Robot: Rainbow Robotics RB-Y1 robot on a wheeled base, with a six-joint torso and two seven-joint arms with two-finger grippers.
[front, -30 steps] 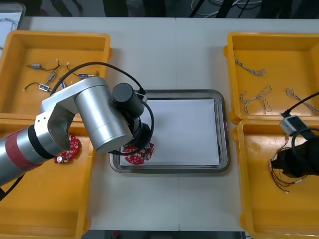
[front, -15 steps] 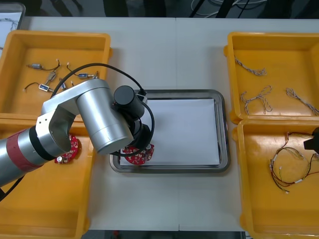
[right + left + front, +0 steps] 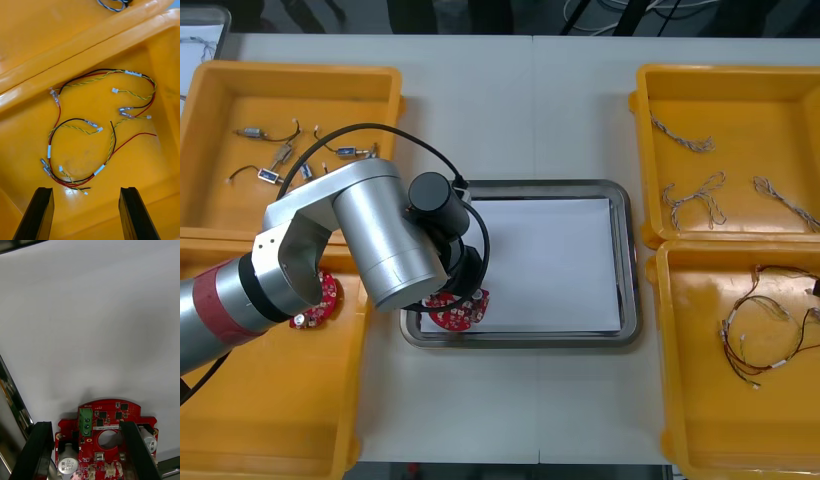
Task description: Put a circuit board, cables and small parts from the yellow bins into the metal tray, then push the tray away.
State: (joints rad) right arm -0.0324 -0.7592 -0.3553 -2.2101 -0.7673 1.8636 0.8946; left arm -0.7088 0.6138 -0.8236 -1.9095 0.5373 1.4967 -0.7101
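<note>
A round red circuit board (image 3: pixel 456 310) lies on the white inside of the metal tray (image 3: pixel 530 340), at its near left corner. My left arm (image 3: pixel 380 235) reaches over that corner. In the left wrist view the left gripper (image 3: pixel 88 455) is open, one black finger (image 3: pixel 39 450) at the left edge of the circuit board (image 3: pixel 108 427) and the other over the board, which rests flat on the tray's white floor (image 3: pixel 90 315). My right gripper (image 3: pixel 86 215) hangs open above the red and yellow cables (image 3: pixel 101 127), which lie loose in the near right yellow bin (image 3: pixel 740 430).
A second red board (image 3: pixel 320 298) lies in the near left bin (image 3: pixel 270 400). Small metal parts (image 3: pixel 280 160) sit in the far left bin. Twisted blue and white cables (image 3: pixel 695 195) lie in the far right bin. The red and yellow cables (image 3: pixel 760 335) stay untouched.
My left gripper has opened and let go of the circuit board in the tray. My right arm has drawn back to the right, away from over the cables.
</note>
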